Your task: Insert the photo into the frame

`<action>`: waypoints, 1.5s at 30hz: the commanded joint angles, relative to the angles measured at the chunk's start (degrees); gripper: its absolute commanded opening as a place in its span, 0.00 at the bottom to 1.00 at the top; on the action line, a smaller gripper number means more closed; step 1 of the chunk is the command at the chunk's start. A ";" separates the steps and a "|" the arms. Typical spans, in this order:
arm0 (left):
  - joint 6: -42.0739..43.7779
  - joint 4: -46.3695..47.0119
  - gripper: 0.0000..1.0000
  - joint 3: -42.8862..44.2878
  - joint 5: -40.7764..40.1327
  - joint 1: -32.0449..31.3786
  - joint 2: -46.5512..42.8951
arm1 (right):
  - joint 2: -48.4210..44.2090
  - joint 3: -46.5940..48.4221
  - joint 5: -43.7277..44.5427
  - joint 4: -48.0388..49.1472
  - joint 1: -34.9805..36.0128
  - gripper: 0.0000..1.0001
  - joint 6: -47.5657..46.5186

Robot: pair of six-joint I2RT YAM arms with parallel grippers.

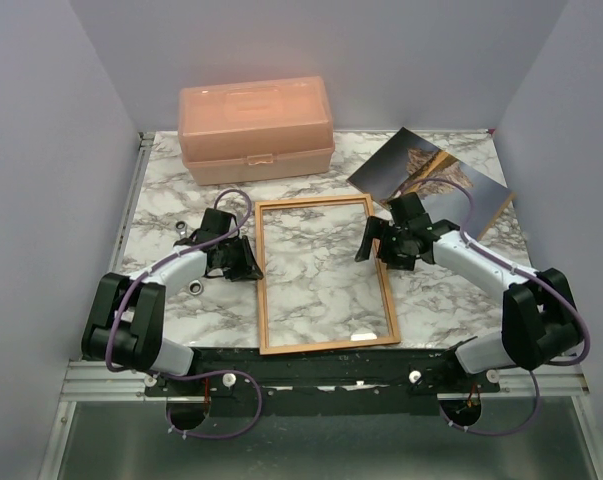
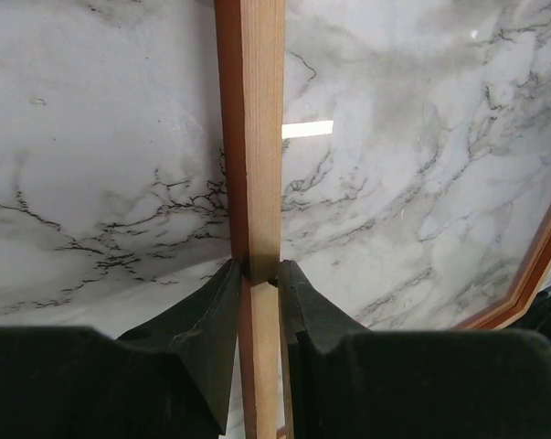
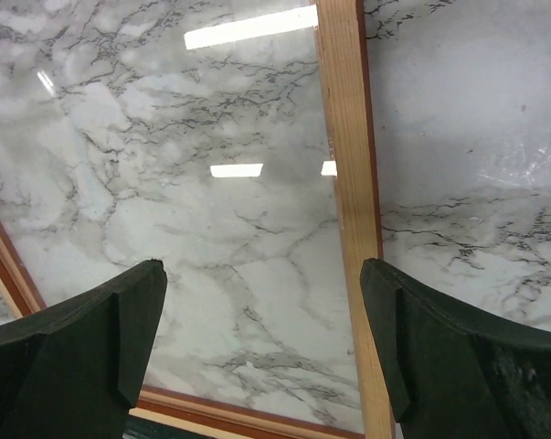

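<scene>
Tan wood with reddish-brown edges faced up on the frame (image 1: 331, 345), which lay flat in the middle of the marble table (image 1: 181, 190), its long axis running near to far. The left fingers (image 2: 211, 320) were clenched on its left rail. The right fingers (image 3: 92, 338) stood spread wide astride the right rail, grasping nothing. The photo (image 1: 386, 172) lay at the far right, print side up.
</scene>
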 commanded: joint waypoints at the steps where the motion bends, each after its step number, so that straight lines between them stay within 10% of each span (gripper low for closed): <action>1: 0.89 -0.02 0.26 -0.71 -0.10 -0.79 -3.59 | -1.24 1.04 5.10 -2.57 0.40 0.97 -0.14; 17: 1.60 0.87 0.89 -1.20 3.79 -0.79 -24.94 | 3.32 -5.25 -4.30 5.53 0.39 0.97 1.37; 45: 0.89 2.18 0.99 0.12 9.46 -2.26 -27.83 | 8.83 1.29 -4.78 10.54 8.27 1.00 7.52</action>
